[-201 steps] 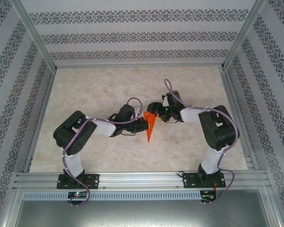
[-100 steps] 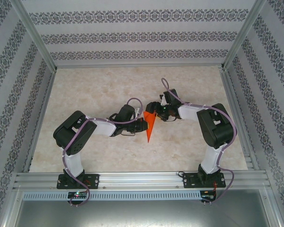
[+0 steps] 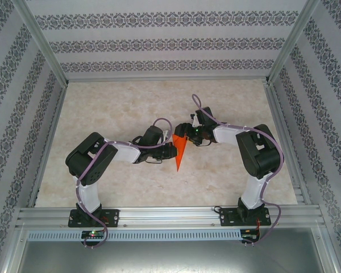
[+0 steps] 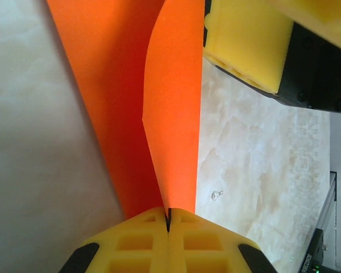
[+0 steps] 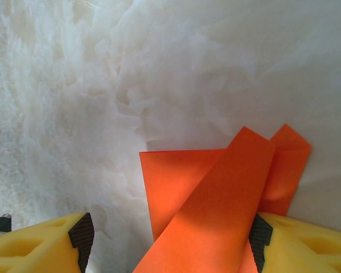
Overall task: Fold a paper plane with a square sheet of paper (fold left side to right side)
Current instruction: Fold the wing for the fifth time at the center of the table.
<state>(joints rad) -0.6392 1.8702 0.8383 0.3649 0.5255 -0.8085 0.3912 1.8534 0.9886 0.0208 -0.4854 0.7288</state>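
The paper plane (image 3: 180, 151) is bright orange paper folded to a narrow dart, its sharp tip pointing to the near edge. It sits mid-table between the two arms. My left gripper (image 3: 171, 149) is at its left edge. In the left wrist view that gripper (image 4: 169, 213) is shut on a raised flap of the paper (image 4: 173, 114), which stands up from the lower layer. My right gripper (image 3: 187, 135) is at the dart's wide far end. Its jaws (image 5: 170, 239) stand wide open, with the lifted paper (image 5: 216, 199) rising between the yellow fingers (image 5: 40, 244).
The marble-look table (image 3: 102, 102) is boxed in by patterned walls and aluminium rails (image 3: 170, 216) along the near edge. A tiny clear bit (image 4: 217, 195) lies on the surface right of the paper. The right arm's yellow finger (image 4: 244, 51) is close above the flap.
The right gripper has shifted slightly left, closer over the wide end of the paper. The left gripper still pinches the flap, and the paper has hardly moved.
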